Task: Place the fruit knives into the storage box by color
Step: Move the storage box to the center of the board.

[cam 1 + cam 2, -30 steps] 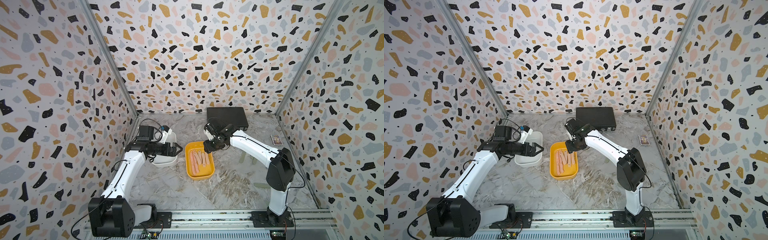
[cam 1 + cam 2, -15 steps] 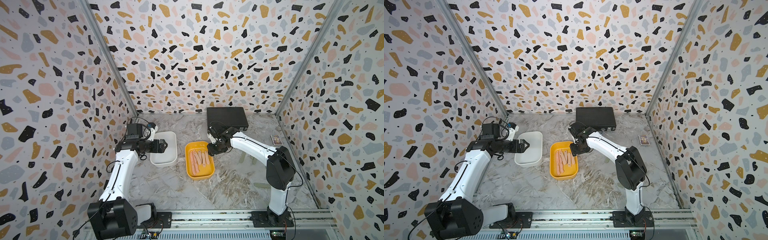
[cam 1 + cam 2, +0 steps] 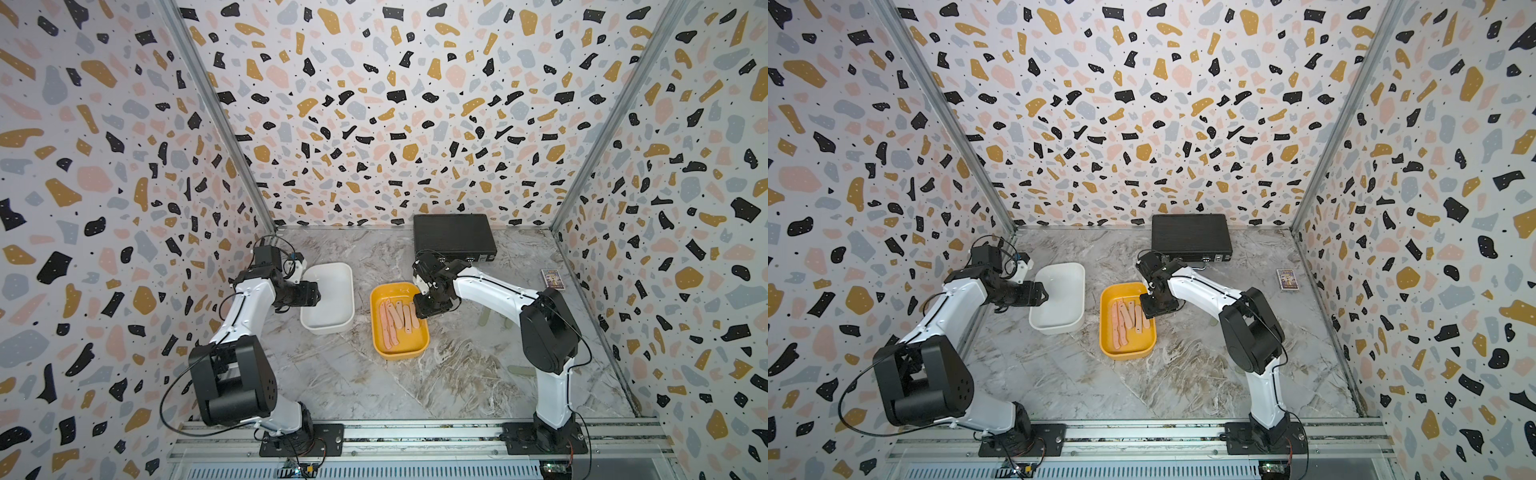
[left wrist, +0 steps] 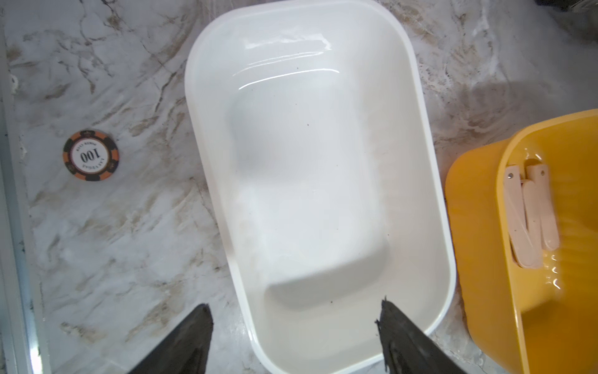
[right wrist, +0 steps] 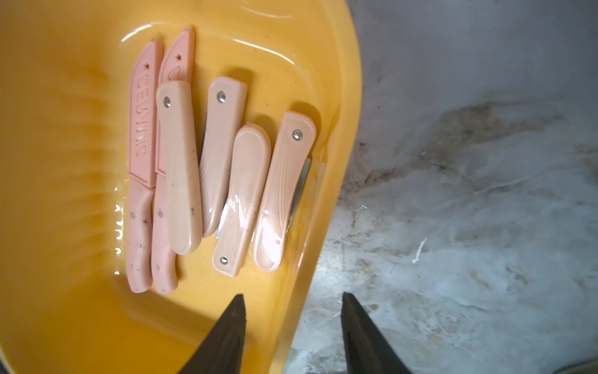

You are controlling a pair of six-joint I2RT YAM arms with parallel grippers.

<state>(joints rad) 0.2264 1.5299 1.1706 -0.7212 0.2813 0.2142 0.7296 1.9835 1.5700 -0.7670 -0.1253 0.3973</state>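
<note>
Several salmon-pink fruit knives (image 5: 226, 162) lie side by side in the mustard-yellow storage box (image 3: 401, 354), seen in both top views (image 3: 1127, 320). The white storage box (image 3: 328, 329) beside it holds nothing. My right gripper (image 5: 293, 297) is open astride the yellow box's rim (image 5: 336, 155), one finger inside and one over the table, gripping nothing. My left gripper (image 4: 294, 307) is open wide over the white box's near corner (image 4: 259, 340), empty. Three pale green knives (image 3: 482, 319) (image 3: 517, 369) lie on the table near the right arm.
A black briefcase (image 3: 453, 241) stands at the back by the wall. A small printed card box (image 3: 552, 278) lies at the right wall. An orange poker chip (image 4: 91, 155) rests on the marble beside the white box, near the left wall.
My left gripper has pulled back to the left over the white box and narrowed somewhat. My right gripper has moved forward along the yellow box's right rim, its jaws closing a little.
</note>
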